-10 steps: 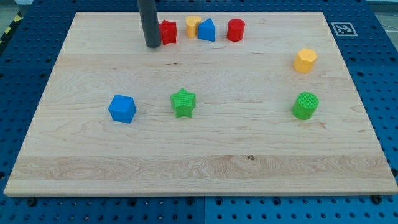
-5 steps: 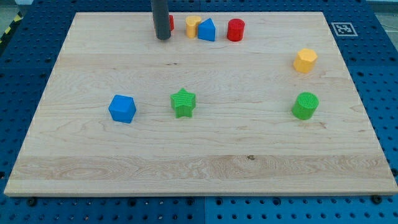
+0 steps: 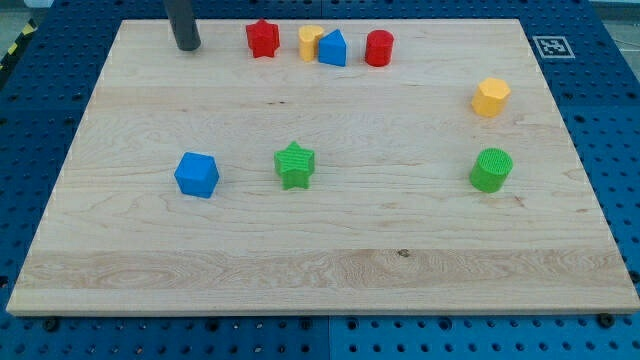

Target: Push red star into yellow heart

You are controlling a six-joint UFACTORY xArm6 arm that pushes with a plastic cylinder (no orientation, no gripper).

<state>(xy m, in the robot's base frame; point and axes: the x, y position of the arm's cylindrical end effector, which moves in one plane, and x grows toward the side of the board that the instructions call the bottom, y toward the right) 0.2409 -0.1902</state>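
Observation:
The red star (image 3: pixel 263 39) lies near the board's top edge, left of the middle. The yellow heart (image 3: pixel 310 42) is just to its right, with a small gap between them. A blue block with a peaked top (image 3: pixel 333 48) touches the heart's right side. My tip (image 3: pixel 187 47) is on the board at the top left, well to the left of the red star and apart from every block.
A red cylinder (image 3: pixel 379 48) stands right of the blue peaked block. A yellow hexagonal block (image 3: pixel 491 97) and a green cylinder (image 3: pixel 491 169) are at the right. A green star (image 3: pixel 294 165) and a blue block (image 3: pixel 197 174) are mid-board. The wooden board (image 3: pixel 140 280) sits on a blue perforated table.
My tip has moved left along the top edge, from beside the red star to the top left. The red star, earlier partly hidden behind the rod, now sits in full view, slightly farther up.

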